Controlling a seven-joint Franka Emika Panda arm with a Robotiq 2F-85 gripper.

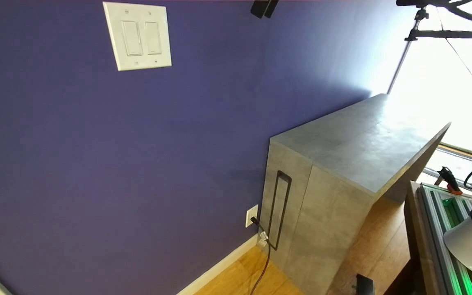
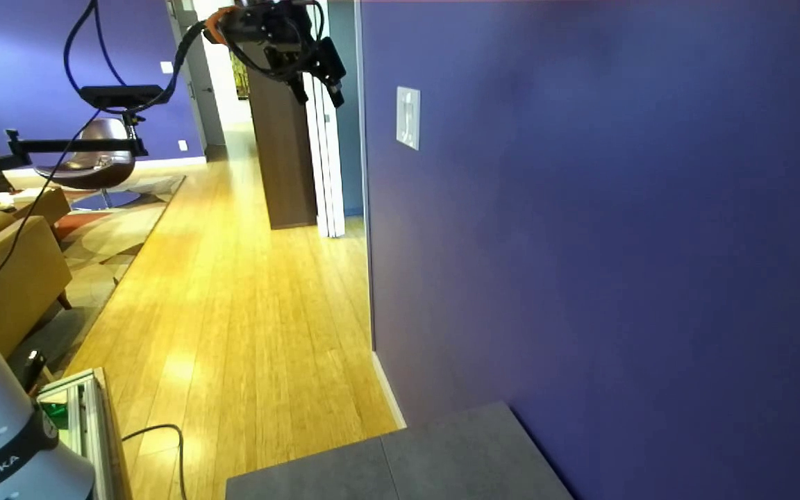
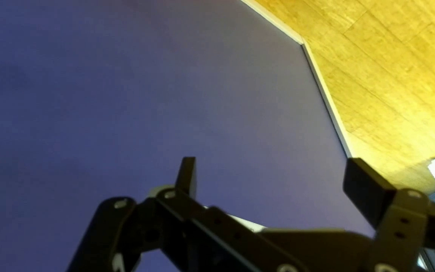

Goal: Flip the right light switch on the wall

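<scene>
Found gripper foremost in the wrist view, spread wide and holding nothing, and noted right switch on the wall with long axis upright, well apart to the gripper's lower left in an exterior view, probably requiring sideways travel.

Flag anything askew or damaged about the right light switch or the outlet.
Nothing stands out: the right light switch looks whole in its plate, whose slant is likely just camera angle, and the cord appears plugged into the outlet.
</scene>
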